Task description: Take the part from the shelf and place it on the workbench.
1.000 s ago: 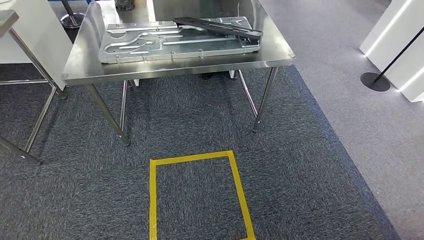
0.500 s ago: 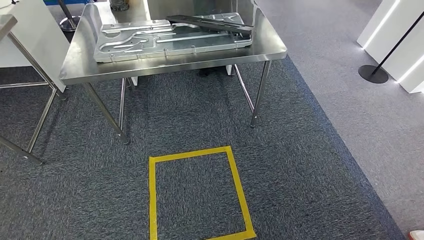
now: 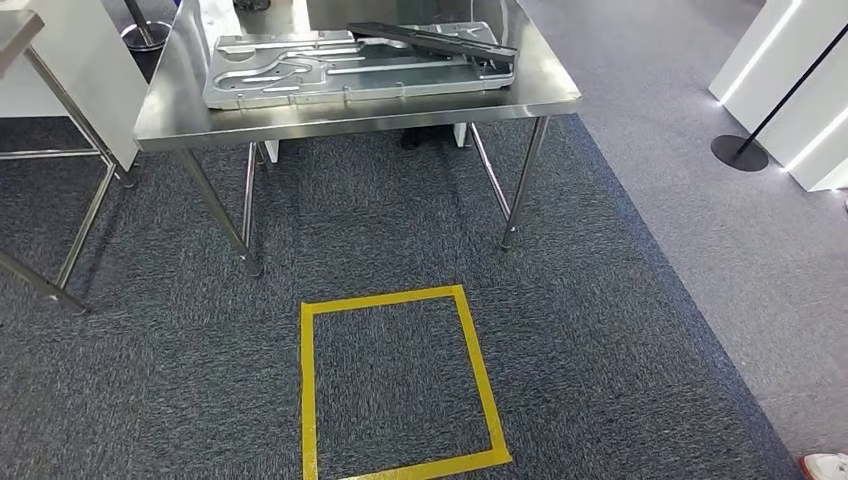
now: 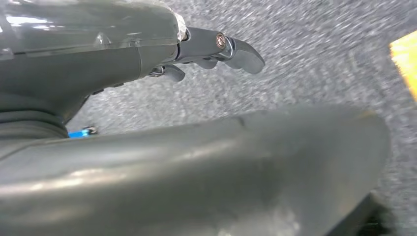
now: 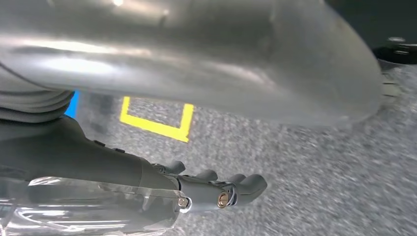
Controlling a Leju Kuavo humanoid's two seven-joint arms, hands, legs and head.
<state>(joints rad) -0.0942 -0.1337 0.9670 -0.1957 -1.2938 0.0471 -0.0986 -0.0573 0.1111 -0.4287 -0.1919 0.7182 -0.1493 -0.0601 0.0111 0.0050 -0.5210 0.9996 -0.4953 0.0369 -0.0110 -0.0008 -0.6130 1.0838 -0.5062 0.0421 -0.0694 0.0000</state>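
Both hands hang empty, left hand (image 4: 216,49) and right hand (image 5: 216,191) with fingers loosely apart; dark part (image 3: 432,40) overhangs the plate (image 3: 340,68) on the worktop (image 3: 170,125); risk: sliding off if jolted.

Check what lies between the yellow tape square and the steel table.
Head view: only bare dark carpet between the yellow tape square and the steel table.

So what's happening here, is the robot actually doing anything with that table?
Nothing is being handled at this moment. Both arms hang down over the carpet, and the left hand and right hand hold nothing. Ahead stands a steel workbench carrying a large silver stamped panel, with a long dark part lying across its far right corner. A yellow tape square marks the floor before the bench.
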